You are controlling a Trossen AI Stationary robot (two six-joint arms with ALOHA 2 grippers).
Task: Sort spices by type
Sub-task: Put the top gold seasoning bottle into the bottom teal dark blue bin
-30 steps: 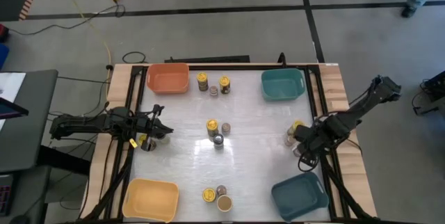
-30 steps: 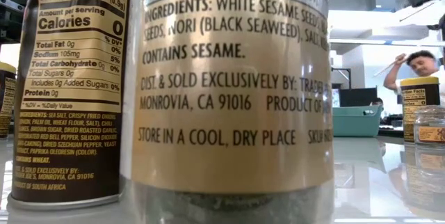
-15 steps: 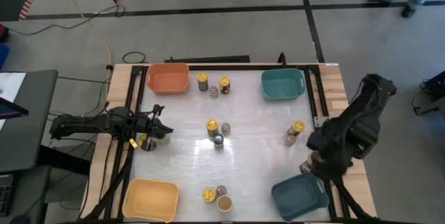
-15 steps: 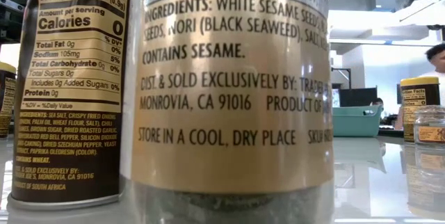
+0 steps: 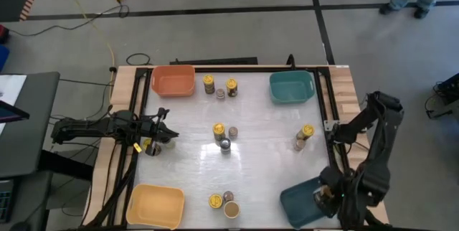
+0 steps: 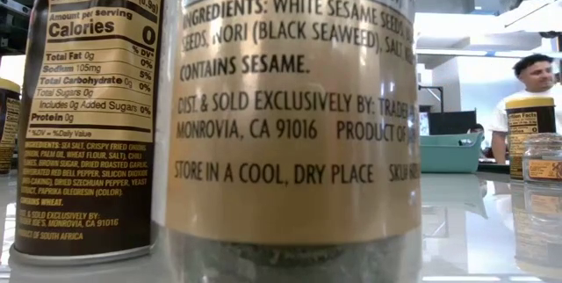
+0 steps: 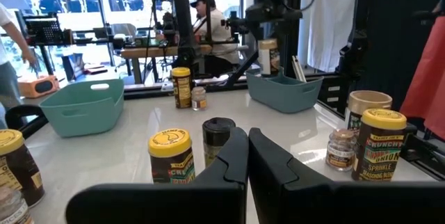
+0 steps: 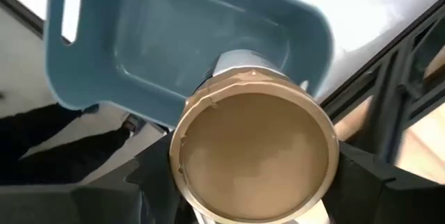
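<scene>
the landmark here is the central cluster of jars (image 5: 223, 137) in the middle of the white worktop (image 5: 265, 159): a yellow-lidded jar, a small grey-topped one and a black-lidded one standing close together.

far left of that cluster, at the worktop's left edge, the left hand (image 5: 166, 134) is held raised with its two fingers pressed together and nothing between them; a yellow-lidded jar (image 5: 149, 145) stands just beside it. up and left of the cluster sits the orange bin (image 5: 173, 80); down and left of it, the yellow bin (image 5: 155, 205).

straight above the cluster, two yellow-lidded jars (image 5: 209, 83) stand by the far edge with a small grey-topped jar between them. straight below the cluster, by the near edge, a wide tan-lidded jar (image 5: 231, 209) stands touching a yellow-lidded and a grey-topped one.

up and right of the cluster is the upper teal bin (image 5: 292, 87). right of the cluster a yellow-lidded jar (image 5: 307, 131) stands with a small one beside it.

far down and right of the cluster, the right hand (image 5: 324, 196) hangs over the lower blue-teal bin (image 5: 303, 204), its fingers pinching a tan-lidded jar (image 8: 254, 156) by the sides, lid toward the wrist camera, above the bin's bare floor.
</scene>
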